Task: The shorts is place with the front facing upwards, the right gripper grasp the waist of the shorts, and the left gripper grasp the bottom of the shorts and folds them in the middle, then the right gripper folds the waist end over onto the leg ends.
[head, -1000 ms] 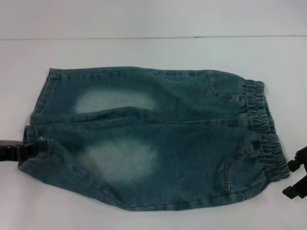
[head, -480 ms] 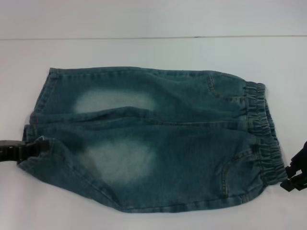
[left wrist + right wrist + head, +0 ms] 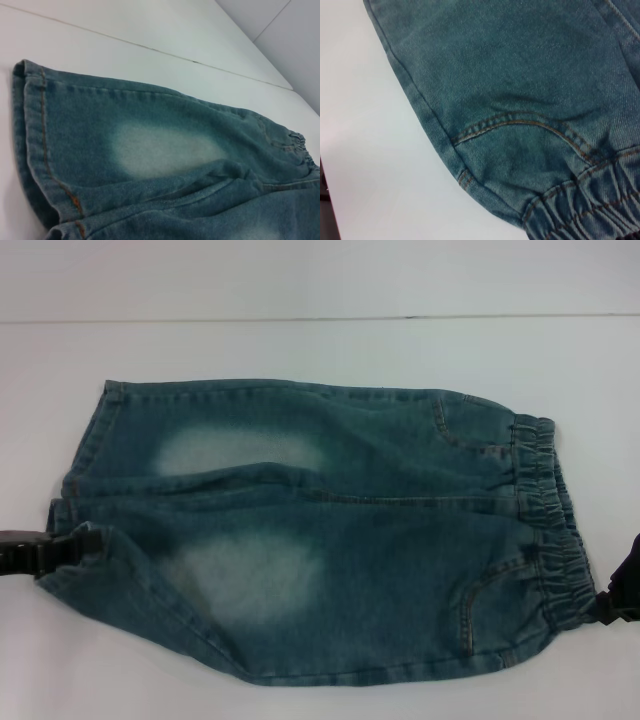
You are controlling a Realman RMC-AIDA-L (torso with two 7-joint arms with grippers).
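Two layers of soft, floppy denim make up the shorts (image 3: pixel 320 530), lying flat mid-table with the waist (image 3: pixel 548 520) toward my right. My left gripper (image 3: pixel 60 552) sits at the near leg hem (image 3: pixel 78 540), my right gripper (image 3: pixel 618 600) at the near waist corner; the left is shut and the right is closing. Thick seams should hold best. The white table (image 3: pixel 320 350) offers open room beyond.

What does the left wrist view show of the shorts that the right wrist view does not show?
Only the left wrist view shows a flat stitched leg hem, a pale faded patch and a table seam. Only the right wrist view shows the curved orange pocket stitching close up beside the gathered waist. Both show the shorts lying on the white table.
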